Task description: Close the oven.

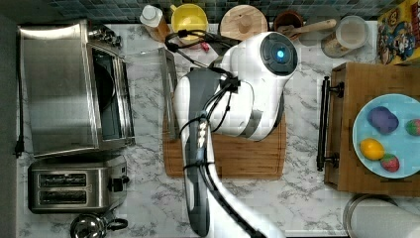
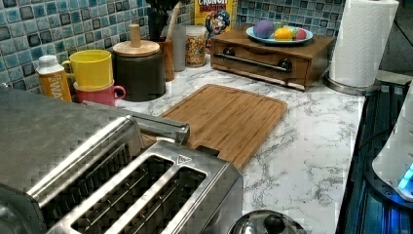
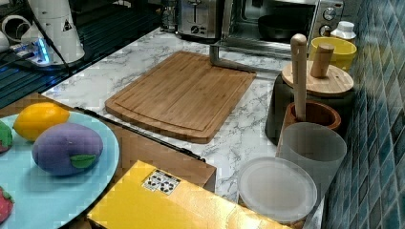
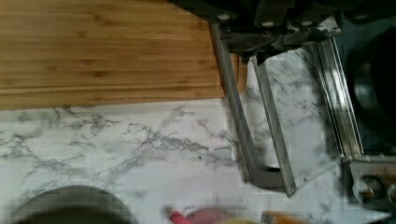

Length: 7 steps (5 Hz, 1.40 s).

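Note:
The oven (image 1: 59, 89) stands at the top view's left, a boxy steel unit with a dark interior. Its glass door (image 1: 146, 89) lies dropped open flat over the counter, and the bar handle (image 1: 168, 94) reaches the cutting board's edge. The right view shows the open oven (image 3: 282, 19) with knobs and the handle (image 3: 229, 62) low in front. In the wrist view my gripper (image 4: 275, 32) hangs just above the door handle (image 4: 238, 121), near one end of the glass door (image 4: 303, 112). My arm (image 1: 237, 94) covers the gripper in the top view.
A two-slot toaster (image 1: 74, 188) and a kettle lid (image 1: 91, 225) sit beside the oven. A bamboo cutting board (image 1: 247, 158) lies under my arm. Mugs (image 2: 92, 70), a lidded canister (image 2: 139, 68) and a utensil crock (image 3: 310, 114) line the tiled wall. A wooden box with a fruit plate (image 1: 391, 134) stands opposite.

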Motion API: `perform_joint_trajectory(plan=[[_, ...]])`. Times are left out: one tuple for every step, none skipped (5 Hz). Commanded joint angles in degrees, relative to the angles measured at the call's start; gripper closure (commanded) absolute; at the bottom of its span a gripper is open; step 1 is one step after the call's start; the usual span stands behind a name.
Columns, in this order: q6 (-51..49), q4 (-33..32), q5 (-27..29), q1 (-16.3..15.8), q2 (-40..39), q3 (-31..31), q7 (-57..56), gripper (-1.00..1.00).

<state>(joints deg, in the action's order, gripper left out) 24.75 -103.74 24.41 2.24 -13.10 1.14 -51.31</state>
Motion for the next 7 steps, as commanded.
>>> perform_joint_trajectory(plan=[[4.3, -6.5, 11.3, 2.6, -0.6, -2.7, -22.2, 1.0], [7.9, -8.0, 15.8, 2.4, -2.1, -3.0, -28.4, 1.0], [9.0, -6.0, 18.2, 2.6, -6.1, -3.0, -29.3, 1.0], [11.9, -5.5, 20.8, 2.4, -8.2, -3.4, -31.3, 1.0], [12.1, -4.0, 20.6, 2.2, -10.9, -4.1, -31.6, 1.0], [12.6, -2.6, 19.9, 1.4, -13.6, -4.7, -31.6, 1.0], [10.3, -0.4, 20.7, 2.0, -15.6, -6.0, -31.7, 1.0]])
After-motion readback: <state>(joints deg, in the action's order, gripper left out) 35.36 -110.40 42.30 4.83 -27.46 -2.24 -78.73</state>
